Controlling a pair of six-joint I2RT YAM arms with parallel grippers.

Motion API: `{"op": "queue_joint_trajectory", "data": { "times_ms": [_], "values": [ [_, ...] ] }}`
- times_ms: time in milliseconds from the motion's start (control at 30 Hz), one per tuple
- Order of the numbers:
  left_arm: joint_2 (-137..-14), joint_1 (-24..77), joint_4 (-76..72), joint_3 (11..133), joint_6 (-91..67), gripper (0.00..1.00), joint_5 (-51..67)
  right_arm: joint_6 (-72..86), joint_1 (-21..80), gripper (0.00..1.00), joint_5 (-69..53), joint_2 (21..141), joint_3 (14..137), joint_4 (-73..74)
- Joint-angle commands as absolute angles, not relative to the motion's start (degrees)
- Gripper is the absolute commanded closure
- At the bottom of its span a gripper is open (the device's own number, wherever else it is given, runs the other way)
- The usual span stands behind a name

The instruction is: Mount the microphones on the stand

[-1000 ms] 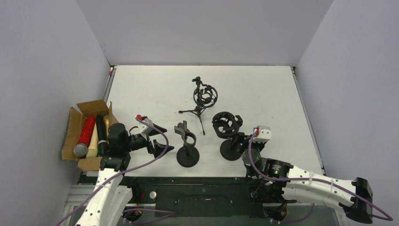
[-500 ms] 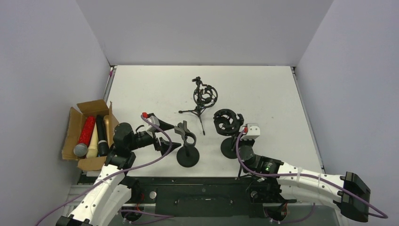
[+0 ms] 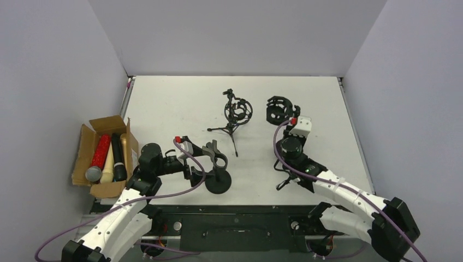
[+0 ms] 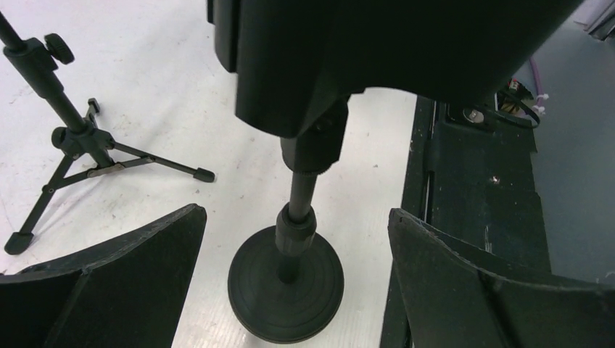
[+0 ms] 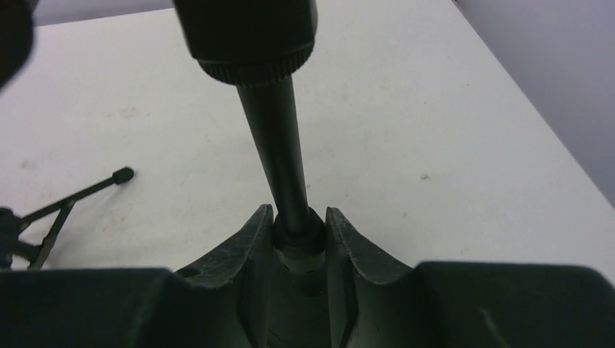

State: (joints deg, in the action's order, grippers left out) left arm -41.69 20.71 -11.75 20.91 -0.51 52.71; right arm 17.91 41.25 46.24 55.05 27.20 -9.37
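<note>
Several microphones (image 3: 106, 158) lie in a cardboard box (image 3: 87, 139) at the left: red, cream, black, gold and one with a grey head. A black stand with a clip holder (image 3: 217, 164) rises from a round base (image 4: 286, 283). My left gripper (image 3: 200, 162) is open, its fingers (image 4: 138, 275) spread either side of that stand's pole (image 4: 301, 192) without touching it. My right gripper (image 5: 299, 217) is shut on the pole collar of a second stand (image 5: 279, 138). That stand's shock-mount ring (image 3: 278, 109) sits at the far right, and its base is hidden.
A small tripod stand with a shock mount (image 3: 236, 113) stands mid-table, one leg (image 5: 80, 192) showing in the right wrist view. The table's near edge and a black frame (image 4: 471, 181) lie just in front of the clip stand. Grey walls enclose the table.
My right gripper closed on the shock-mount stand and carried it from the near centre toward the far right. My left gripper moved right, up to the clip stand, staying open.
</note>
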Motion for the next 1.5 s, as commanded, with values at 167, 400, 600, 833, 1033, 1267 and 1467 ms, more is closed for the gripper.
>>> {"op": "queue_joint_trajectory", "data": {
  "times_ms": [167,400,600,833,1033,1267,1467],
  "values": [
    [-40.3,21.4,-10.9,20.7,3.6,0.04,54.9,14.8,26.5,1.0,36.7,75.2,45.9,-24.6],
    [-43.5,22.1,-22.7,18.8,-4.3,0.04,53.3,17.2,20.7,1.0,30.3,90.1,59.2,-26.6],
    [-44.2,24.0,-28.4,16.8,-8.9,0.04,53.7,16.3,19.8,1.0,29.2,100.4,67.4,-27.9],
    [-45.6,25.0,-32.1,15.2,-8.7,0.03,50.1,16.7,19.2,1.0,27.7,104.8,69.7,-26.0],
    [-49.2,25.8,-34.9,16.0,-7.8,0.13,50.3,18.2,18.8,0.81,26.6,102.5,65.7,-26.2],
    [-54.2,26.5,-33.6,19.9,-2.4,0.41,53.0,20.6,19.8,0.52,25.4,96.7,60.2,-26.8],
    [-55.4,27.0,-34.0,21.4,-0.4,0.76,53.0,21.0,21.4,0.36,25.8,88.2,53.4,-27.6]
  ]
}}
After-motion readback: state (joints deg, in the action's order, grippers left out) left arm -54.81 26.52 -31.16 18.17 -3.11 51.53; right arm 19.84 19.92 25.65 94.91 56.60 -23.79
